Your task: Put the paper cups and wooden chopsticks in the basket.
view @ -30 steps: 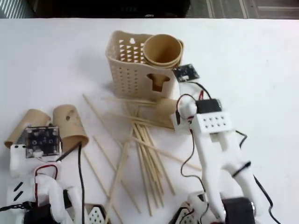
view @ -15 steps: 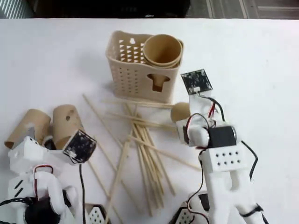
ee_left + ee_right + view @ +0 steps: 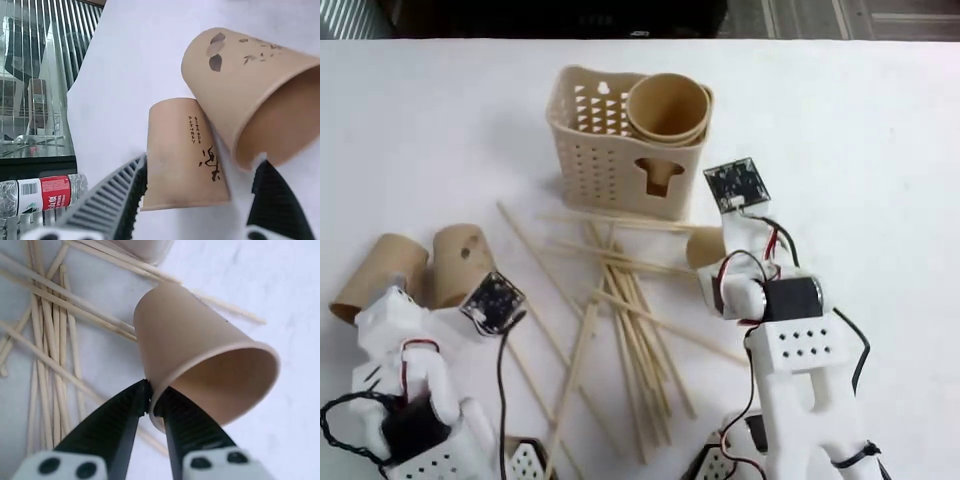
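**One cup pinched by its rim, one more between my open fingers**

My right gripper [image 3: 150, 395] is closed on the lip of a paper cup [image 3: 200, 355], one finger inside the mouth and one outside on the wall. The cup is tipped with its mouth toward my wrist, just beside the near corner of the basket [image 3: 590, 150]. The basket stands toward the far edge of the table [image 3: 880, 120] and has nested cups [image 3: 667, 105] inside. I judge the cup to be almost weightless and thin-walled. The rolled rim looks like its stiffest part, so a light pinch there should carry it without creasing. A hard squeeze lower on the wall would likely buckle it.

My left gripper [image 3: 200, 167] is spread wide and holds nothing. Near the table's left edge two paper cups lie on their sides, touching: the plain cup [image 3: 182, 155] sits between my fingers, the spotted cup [image 3: 250, 90] against it. I'd take either by the rim in the same way.

The wooden chopsticks [image 3: 630, 320] lie scattered and crossed mid-table, in front of the basket. They look stiff, light and smooth, and prone to roll or swivel, so I'd grip across the middle
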Motion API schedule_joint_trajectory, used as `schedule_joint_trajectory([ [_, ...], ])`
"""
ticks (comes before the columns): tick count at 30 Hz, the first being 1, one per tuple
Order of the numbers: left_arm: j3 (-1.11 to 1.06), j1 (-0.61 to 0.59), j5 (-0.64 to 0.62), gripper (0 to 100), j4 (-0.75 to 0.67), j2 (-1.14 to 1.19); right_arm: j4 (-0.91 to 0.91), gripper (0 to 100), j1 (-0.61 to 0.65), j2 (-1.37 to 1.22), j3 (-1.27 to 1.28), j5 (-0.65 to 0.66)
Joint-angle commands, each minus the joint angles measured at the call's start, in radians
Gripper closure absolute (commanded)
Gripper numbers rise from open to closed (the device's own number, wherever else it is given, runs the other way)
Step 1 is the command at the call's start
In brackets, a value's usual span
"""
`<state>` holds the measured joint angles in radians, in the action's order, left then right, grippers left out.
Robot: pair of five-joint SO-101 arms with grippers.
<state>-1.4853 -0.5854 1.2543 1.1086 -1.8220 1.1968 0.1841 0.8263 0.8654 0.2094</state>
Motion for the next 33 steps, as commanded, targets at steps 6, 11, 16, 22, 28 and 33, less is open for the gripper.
schedule_joint_trajectory([
  [6, -0.209, 0.074, -0.181, 68, -0.262, 0.001, -0.016, 97.8, -0.01, 0.024, -0.002, 0.009],
  [11, -0.169, 0.085, -0.302, 83, -0.307, -0.001, -0.016, 97.8, -0.01, 0.024, -0.002, 0.009],
  [16, -0.095, 0.13, -0.305, 98, -0.262, -0.001, -0.018, 97.8, -0.01, 0.024, -0.002, 0.011],
  [22, 0.066, 0.202, -0.44, 98, -0.091, -0.001, -0.019, 97.8, -0.01, 0.025, -0.008, 0.011],
  [28, 0.267, 0.257, -0.663, 98, 0.023, -0.001, 0.021, 97.8, -0.024, 0.025, -0.055, 0.011],
  [33, 0.377, 0.265, -0.763, 98, 0.032, 0.001, 0.068, 97.8, -0.085, 0.025, -0.112, 0.011],
])
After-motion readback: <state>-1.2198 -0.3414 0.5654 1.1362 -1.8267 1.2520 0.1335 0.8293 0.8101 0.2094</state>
